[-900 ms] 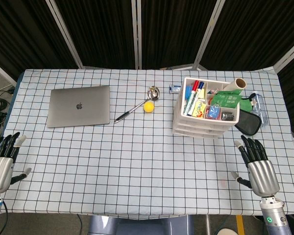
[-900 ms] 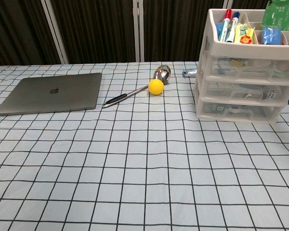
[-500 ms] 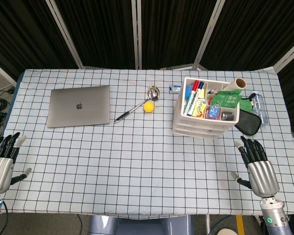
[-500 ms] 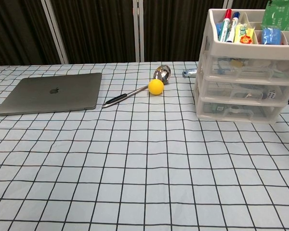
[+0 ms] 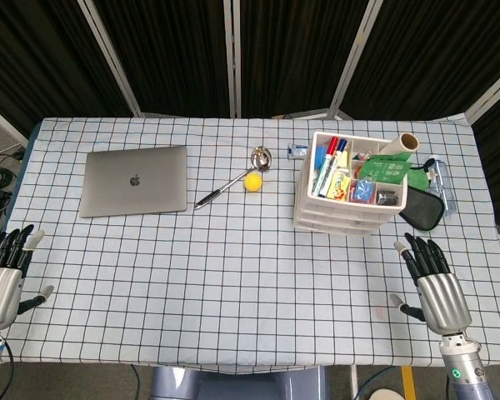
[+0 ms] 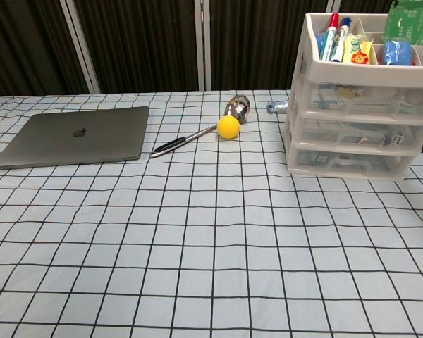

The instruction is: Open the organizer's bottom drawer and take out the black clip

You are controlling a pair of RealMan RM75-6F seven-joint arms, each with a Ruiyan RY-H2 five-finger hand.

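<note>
Left robot hand (image 5: 2,280), right robot hand (image 5: 434,283): fingers spread, empty, palms down.

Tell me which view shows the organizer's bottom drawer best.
Chest view: the clear bottom drawer of the white plastic organizer faces it, closed, handle visible. Head view looks down, showing only a sliver of drawer front.

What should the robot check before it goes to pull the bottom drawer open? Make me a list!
1. Bottom drawer shut, handle facing the robot: ok.
2. Right hand empty, fingers apart: ok.
3. Left hand empty, fingers apart: ok.
4. Bare cloth between right hand and organizer: ok.
5. Black clip seen inside the drawer: cannot tell, the front is cloudy.
6. Yellow ball and ladle away from the drawer front: ok.
</note>
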